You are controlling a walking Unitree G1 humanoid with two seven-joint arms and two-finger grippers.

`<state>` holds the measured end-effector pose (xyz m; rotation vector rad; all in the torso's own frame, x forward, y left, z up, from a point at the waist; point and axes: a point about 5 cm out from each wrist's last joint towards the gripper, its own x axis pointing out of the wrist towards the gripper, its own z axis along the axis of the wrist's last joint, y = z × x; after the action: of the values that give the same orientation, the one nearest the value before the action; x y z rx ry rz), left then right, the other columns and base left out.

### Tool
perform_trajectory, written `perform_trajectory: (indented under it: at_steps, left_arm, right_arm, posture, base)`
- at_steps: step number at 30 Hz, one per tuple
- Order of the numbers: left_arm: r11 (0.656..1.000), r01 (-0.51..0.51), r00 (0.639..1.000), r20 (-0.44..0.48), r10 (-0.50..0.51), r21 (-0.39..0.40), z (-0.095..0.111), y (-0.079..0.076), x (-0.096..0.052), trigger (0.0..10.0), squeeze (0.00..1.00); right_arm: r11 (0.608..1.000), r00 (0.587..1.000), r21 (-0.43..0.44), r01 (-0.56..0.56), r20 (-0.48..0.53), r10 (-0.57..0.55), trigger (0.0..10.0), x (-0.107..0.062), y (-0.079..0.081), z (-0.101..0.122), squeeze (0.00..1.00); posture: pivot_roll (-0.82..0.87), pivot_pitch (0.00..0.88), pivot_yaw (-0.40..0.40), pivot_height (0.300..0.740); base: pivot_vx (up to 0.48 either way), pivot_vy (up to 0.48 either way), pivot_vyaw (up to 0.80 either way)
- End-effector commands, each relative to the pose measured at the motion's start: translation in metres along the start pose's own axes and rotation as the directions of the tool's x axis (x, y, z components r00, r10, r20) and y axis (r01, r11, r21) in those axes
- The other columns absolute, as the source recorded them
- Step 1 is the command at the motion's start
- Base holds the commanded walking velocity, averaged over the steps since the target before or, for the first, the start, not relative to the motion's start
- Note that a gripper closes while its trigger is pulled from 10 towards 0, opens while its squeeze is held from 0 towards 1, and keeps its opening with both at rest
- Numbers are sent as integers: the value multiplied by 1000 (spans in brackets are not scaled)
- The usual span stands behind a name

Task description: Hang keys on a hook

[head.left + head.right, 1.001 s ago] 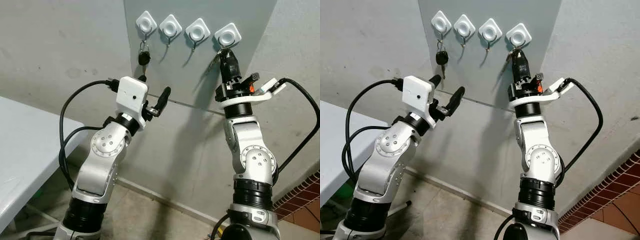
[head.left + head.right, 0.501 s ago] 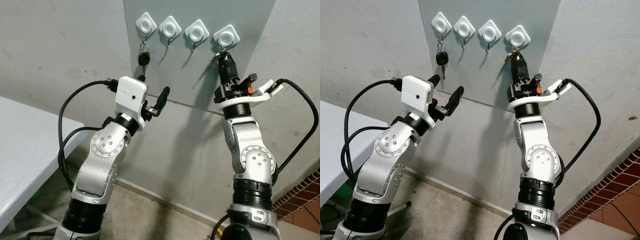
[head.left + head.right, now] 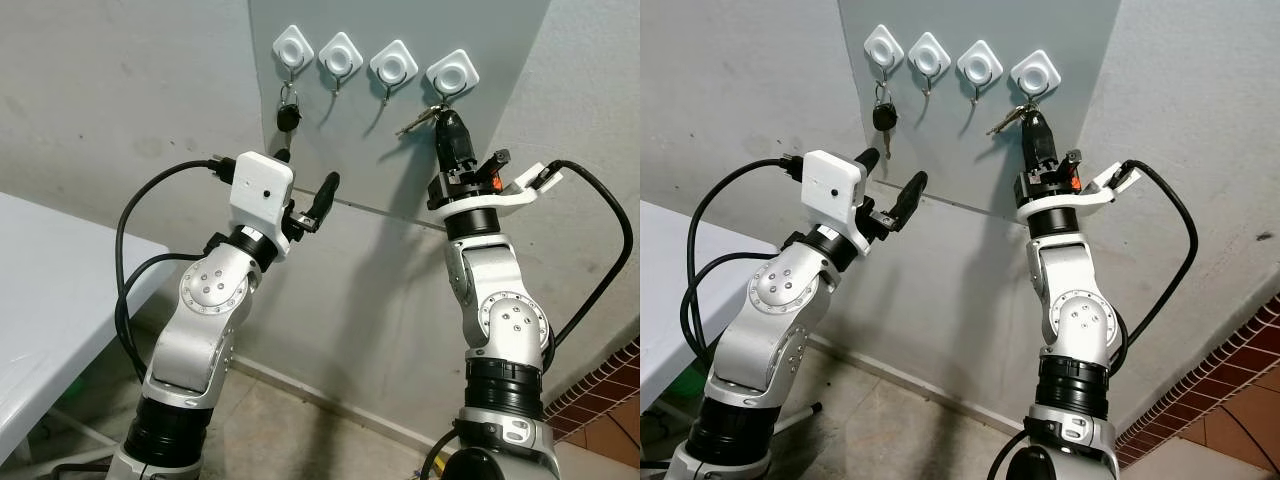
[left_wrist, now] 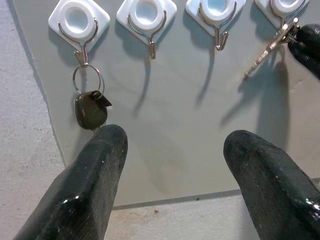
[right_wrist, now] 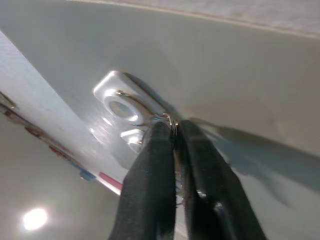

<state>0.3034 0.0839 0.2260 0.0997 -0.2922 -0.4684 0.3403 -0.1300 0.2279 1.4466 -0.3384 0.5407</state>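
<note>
1. At the rightmost hook (image 3: 451, 75), the right gripper (image 3: 447, 118) pinches the keys (image 3: 418, 122) just beneath it.
2. Hanging step: ring needs slipping over the hook.
3. Left gripper (image 3: 308, 192) hangs open.

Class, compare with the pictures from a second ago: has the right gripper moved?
Yes. The right gripper, shut on the keys, has shifted slightly leftward under the rightmost hook, and the keys now stick out further left.

Bright, sharp pics; soft wall shadows.
</note>
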Motion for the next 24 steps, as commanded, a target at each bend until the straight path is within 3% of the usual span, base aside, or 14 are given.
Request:
perform_trajectory:
  at_steps: [1,11,13,17,19,20,21,24]
  left_arm:
    - [1000,-13,1000,3,13,1,3,3,-1,10000,0]
    - [1000,-15,1000,5,15,1,3,3,-1,10000,0]
    - [1000,-18,1000,6,18,1,3,4,-1,10000,0]
    - [1000,-23,1000,4,23,3,3,4,-1,10000,0]
    - [1000,-23,1000,4,23,3,3,4,-2,10000,0]
    - [1000,-25,1000,0,25,3,2,4,-2,10000,0]
    - [1000,-29,1000,-3,29,5,0,4,-3,10000,0]
    - [999,-36,999,-10,36,6,-2,5,-4,10000,0]
  right_arm:
    - [998,999,32,51,-1,-51,10000,-4,-9,-7,1000]
    - [998,999,32,46,-6,-46,10000,-4,-9,-8,1000]
    - [999,999,-2,46,-24,-46,10000,-5,-9,-9,1000]
    - [988,995,-153,0,-100,-15,10000,-9,-6,-16,1000]
    - [987,994,-160,2,-105,-19,10000,-9,-7,-17,1000]
    - [977,990,-212,-10,-137,-19,10000,-11,-8,-19,349]
    - [968,986,-252,-17,-166,-26,10000,-13,-9,-21,0]
    - [955,980,-298,-16,-196,-45,10000,-17,-12,-24,0]
  posture:
    - [-80,0,3,740]
    - [-79,0,2,740]
    - [-77,0,-2,740]
    - [-76,0,-2,740]
    - [-76,0,-2,740]
    - [-76,0,-2,740]
    - [-76,0,-2,740]
    - [-77,0,-3,740]
  base:
    - [0,0,0]
    - [0,0,0]
    - [0,0,0]
    - [0,0,0]
    - [0,0,0]
    - [0,0,0]
    - [0,0,0]
    - [0,0,0]
